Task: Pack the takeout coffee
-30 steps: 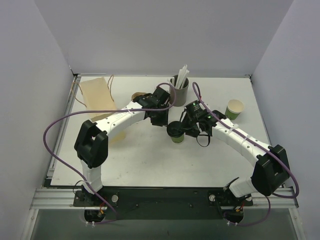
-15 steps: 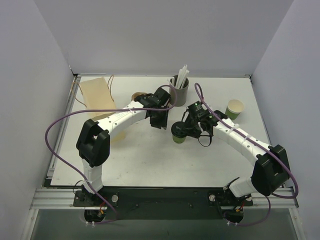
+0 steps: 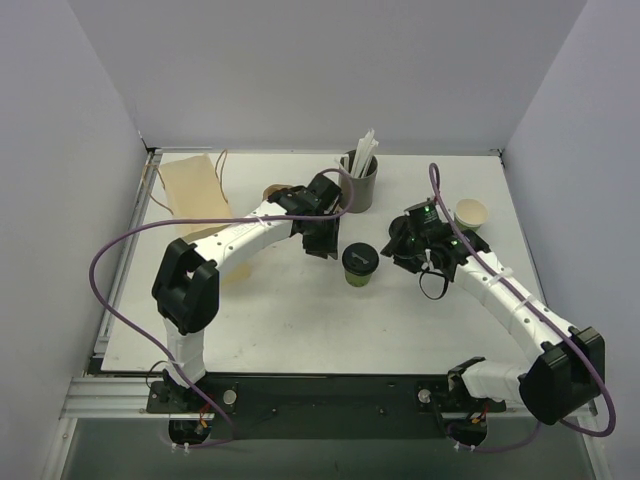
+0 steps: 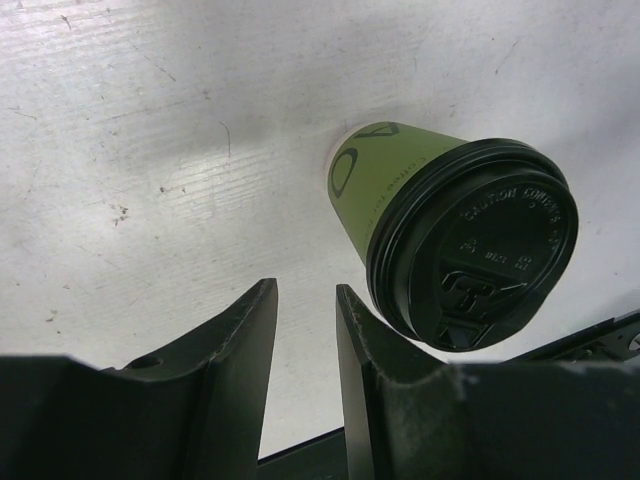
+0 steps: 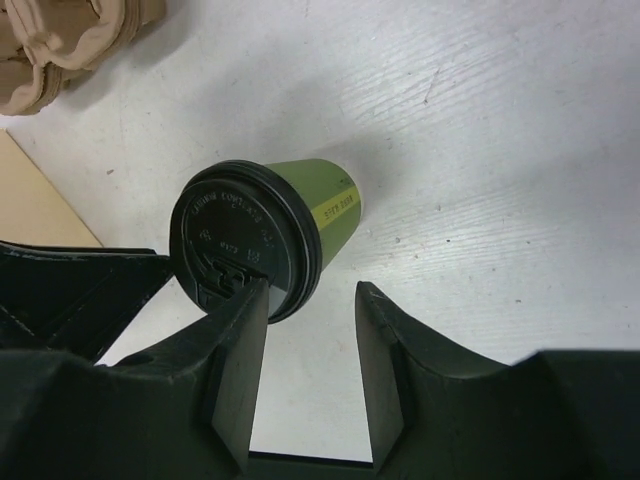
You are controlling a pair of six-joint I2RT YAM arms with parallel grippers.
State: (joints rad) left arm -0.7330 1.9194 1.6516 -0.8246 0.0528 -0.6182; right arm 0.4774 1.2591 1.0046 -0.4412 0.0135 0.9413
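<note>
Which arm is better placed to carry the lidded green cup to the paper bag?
Left, probably: the left gripper, open, sits beside the lidded green cup on the paper bag side; the right gripper is on the far side.

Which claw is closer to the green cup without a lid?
Right. The right gripper sits between the lidless green cup and the lidded green cup; the left gripper is on the lidded one's far side, farther away.

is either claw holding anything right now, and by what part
Nothing is held. The lidded green cup stands free between the left claw and the right claw; both are open and empty.
</note>
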